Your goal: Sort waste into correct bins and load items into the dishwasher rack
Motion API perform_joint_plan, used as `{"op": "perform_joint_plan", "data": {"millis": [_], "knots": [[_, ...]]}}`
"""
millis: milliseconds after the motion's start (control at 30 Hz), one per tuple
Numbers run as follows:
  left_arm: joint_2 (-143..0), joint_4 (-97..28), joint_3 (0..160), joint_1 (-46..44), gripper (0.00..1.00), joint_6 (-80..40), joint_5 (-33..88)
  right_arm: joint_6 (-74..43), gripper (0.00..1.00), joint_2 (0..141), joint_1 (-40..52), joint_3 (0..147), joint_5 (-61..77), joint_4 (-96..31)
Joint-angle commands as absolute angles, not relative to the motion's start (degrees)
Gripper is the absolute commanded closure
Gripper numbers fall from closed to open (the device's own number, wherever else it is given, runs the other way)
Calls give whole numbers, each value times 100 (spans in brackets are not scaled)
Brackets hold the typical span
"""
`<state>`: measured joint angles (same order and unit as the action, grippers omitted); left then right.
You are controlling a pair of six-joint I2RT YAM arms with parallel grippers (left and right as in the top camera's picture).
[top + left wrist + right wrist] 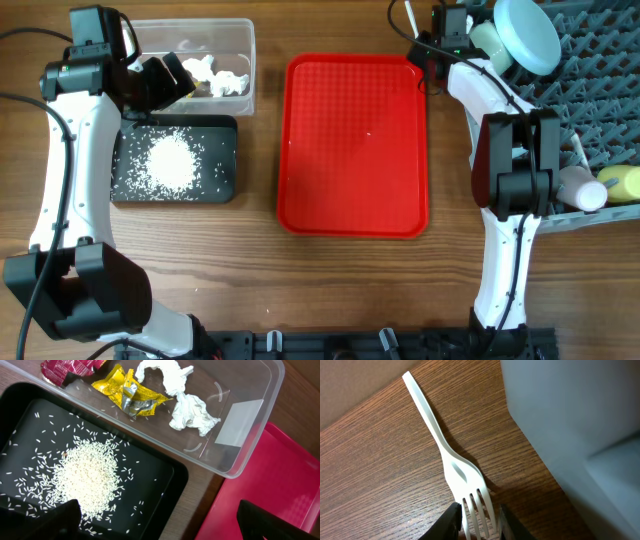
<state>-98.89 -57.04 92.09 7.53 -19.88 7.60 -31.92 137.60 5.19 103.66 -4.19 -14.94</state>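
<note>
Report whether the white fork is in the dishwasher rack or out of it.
Out. The fork lies on the wooden table, clear of the rack, with the right gripper bracketing its tines.

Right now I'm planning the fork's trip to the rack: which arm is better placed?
Right: the right gripper brackets the tines of the white fork near the rack; the left gripper hangs open by the black tray.
</note>
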Motion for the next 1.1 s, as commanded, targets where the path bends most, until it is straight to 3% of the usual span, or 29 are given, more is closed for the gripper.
{"op": "perform_joint_plan", "data": {"millis": [0,633,767,1067], "knots": [[-9880,-5704,9236,768,0,-2040,790,-3435,74,13941,513,10414,-226,-1566],[-9878,-5704,9236,768,0,-2038,790,-3494,82,14042,528,10414,-141,-1520],[-9878,-5704,9236,768,0,-2040,790,-3430,95,14042,526,10414,-145,-1522],[-9878,-5704,9236,768,0,-2040,790,-2930,96,13743,489,10425,-189,-1529]]}}
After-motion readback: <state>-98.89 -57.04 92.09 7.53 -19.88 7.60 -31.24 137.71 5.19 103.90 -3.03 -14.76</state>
